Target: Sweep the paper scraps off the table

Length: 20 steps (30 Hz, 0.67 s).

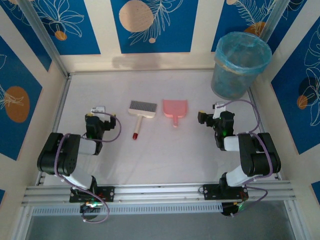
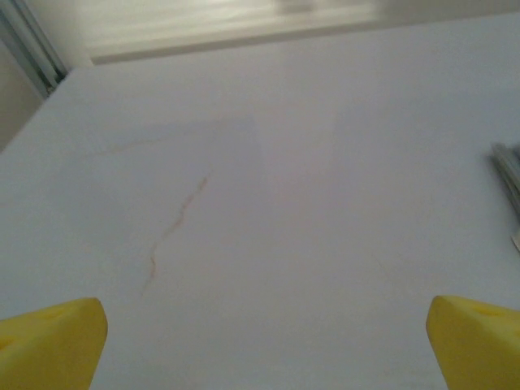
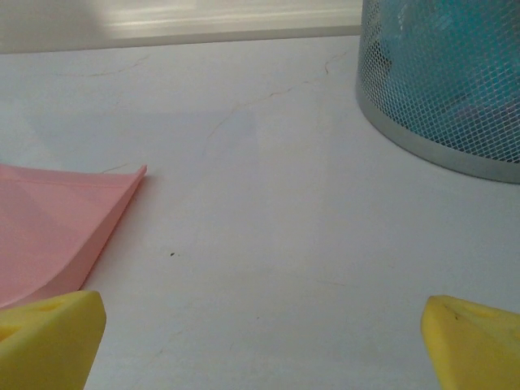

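**Both hands wide open and empty; brush, dustpan and bin on bench**

Landmark: pink dustpan (image 1: 175, 109), flat on the white bench (image 1: 170, 165), mouth to the far wall, handle to the near edge.

Left hand (image 1: 98, 109): well left of the dustpan, past the brush, low over the bench. Jaws spread fully and nothing is between them. In the left wrist view the yellow fingertips (image 2: 49, 345) sit at the bottom corners, with bare bench (image 2: 325, 203) and a thin reddish hairline mark (image 2: 175, 227) between them.

Right hand (image 1: 214, 111): near the dustpan on its right side, apart from it. Jaws spread fully and nothing is held. In the right wrist view the dustpan (image 3: 49, 227) corner lies ahead-left of the fingertips (image 3: 49, 337), not touching.

Brush (image 1: 141, 111): just left of the dustpan, apart. Bristle head faces the far wall, red-tipped handle the near edge.

Bin (image 1: 240, 65): mesh with a blue liner, upright, to the far right of the dustpan in the back corner. Seen close in the right wrist view (image 3: 447, 81), its contents are too blurred to tell.

The bench spreads all around the dustpan.
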Available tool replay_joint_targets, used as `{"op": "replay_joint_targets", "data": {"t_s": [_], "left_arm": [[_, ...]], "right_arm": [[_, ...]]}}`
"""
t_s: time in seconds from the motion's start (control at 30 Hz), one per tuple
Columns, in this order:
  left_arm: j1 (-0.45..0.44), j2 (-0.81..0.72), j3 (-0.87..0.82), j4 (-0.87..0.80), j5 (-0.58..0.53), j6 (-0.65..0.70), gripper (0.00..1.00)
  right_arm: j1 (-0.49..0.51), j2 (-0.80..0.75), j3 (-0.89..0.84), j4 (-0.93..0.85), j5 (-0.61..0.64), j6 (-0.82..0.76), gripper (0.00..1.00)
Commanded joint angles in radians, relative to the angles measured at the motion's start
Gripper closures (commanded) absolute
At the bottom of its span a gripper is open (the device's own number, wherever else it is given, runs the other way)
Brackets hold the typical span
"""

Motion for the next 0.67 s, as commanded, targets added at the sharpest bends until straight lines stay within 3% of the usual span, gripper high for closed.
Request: {"op": "replay_joint_targets", "data": {"t_s": [0.0, 0.63], "left_arm": [[0.007, -0.012, 0.004, 0.000, 0.024, -0.002, 0.00], [0.008, -0.011, 0.011, -0.009, 0.057, 0.007, 0.00]], "right_arm": [[-0.009, 0.007, 0.026, -0.016, -0.046, 0.009, 0.01], [-0.024, 0.007, 0.031, -0.026, -0.076, 0.015, 0.01]]}}
